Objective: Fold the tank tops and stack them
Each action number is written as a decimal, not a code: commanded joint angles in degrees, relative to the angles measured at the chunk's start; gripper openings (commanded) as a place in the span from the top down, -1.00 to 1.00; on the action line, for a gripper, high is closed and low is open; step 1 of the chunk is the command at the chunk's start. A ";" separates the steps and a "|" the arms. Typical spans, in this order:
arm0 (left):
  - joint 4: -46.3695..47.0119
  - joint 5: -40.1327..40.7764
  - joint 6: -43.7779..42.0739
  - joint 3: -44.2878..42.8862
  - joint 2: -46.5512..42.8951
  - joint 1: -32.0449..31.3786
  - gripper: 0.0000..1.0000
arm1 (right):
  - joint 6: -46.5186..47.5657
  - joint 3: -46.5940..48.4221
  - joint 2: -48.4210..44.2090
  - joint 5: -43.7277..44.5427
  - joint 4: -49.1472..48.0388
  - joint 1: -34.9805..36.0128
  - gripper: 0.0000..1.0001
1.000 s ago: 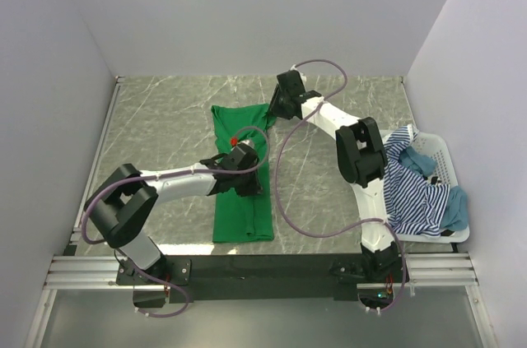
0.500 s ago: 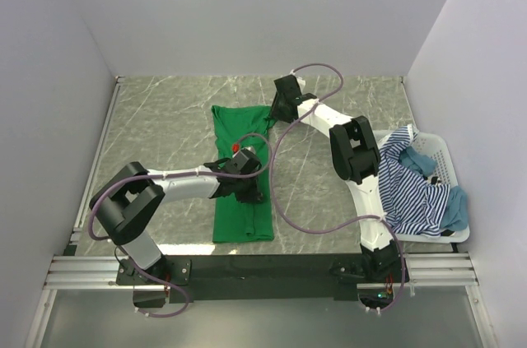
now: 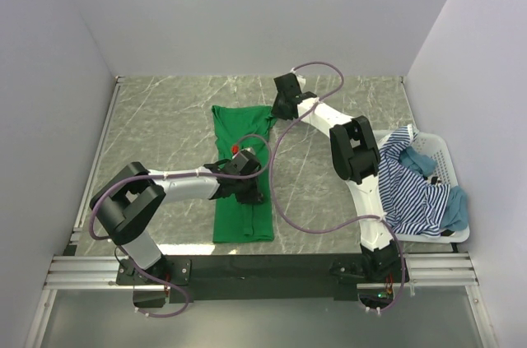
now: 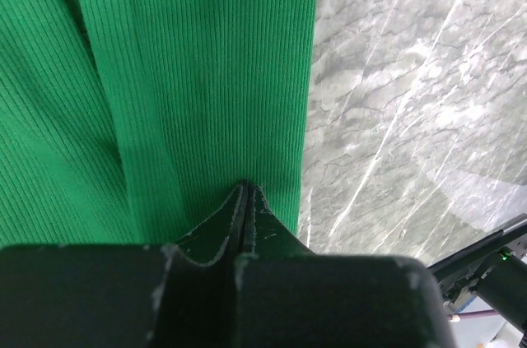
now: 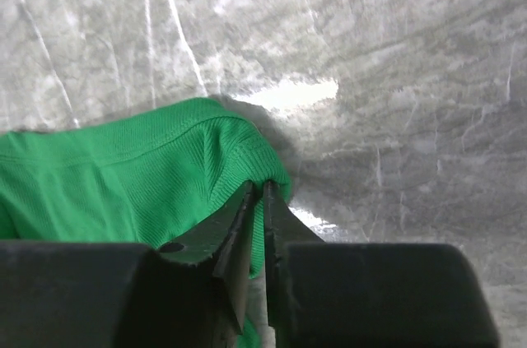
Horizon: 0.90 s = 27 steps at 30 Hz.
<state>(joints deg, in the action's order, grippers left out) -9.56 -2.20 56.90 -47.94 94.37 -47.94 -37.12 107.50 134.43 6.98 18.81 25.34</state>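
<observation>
Tank top (image 3: 237, 124) lying lengthwise near-to-far; right pincer (image 5: 258, 189) clamping far right corner; left pincer (image 4: 245, 190) closed, pressing midsection, grip unclear.

Most of the teal tank top (image 3: 457, 208), seemingly, beneath the striped tank top (image 3: 412, 200).

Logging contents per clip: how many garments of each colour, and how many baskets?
Green tank top: 1
Navy-and-white striped tank top: 1
Teal blue garment: 1
White slatted basket: 1
Total: 4
</observation>
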 commanded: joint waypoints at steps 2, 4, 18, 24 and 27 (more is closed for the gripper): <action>-0.55 -1.49 0.66 2.06 0.73 -0.84 0.99 | -0.41 4.20 0.83 1.63 1.14 -0.30 0.75; -0.63 -1.49 0.58 2.33 0.82 -0.92 0.99 | -0.06 5.52 0.92 2.85 2.19 -0.21 0.88; 1.30 -5.19 -0.30 2.94 2.40 -4.18 0.99 | 10.31 19.93 3.11 19.55 14.76 3.13 1.00; 1.47 -6.33 -0.13 3.47 1.70 -4.70 0.99 | 11.55 23.89 7.77 22.63 17.23 5.33 0.97; 1.39 -6.33 0.31 4.00 1.00 -4.62 0.99 | 11.37 23.98 8.74 23.51 17.58 5.16 0.77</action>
<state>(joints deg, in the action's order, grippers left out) -4.49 -6.92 57.32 -46.13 95.09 -51.64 -26.96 129.12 142.23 26.33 35.20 31.09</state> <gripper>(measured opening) 0.013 0.075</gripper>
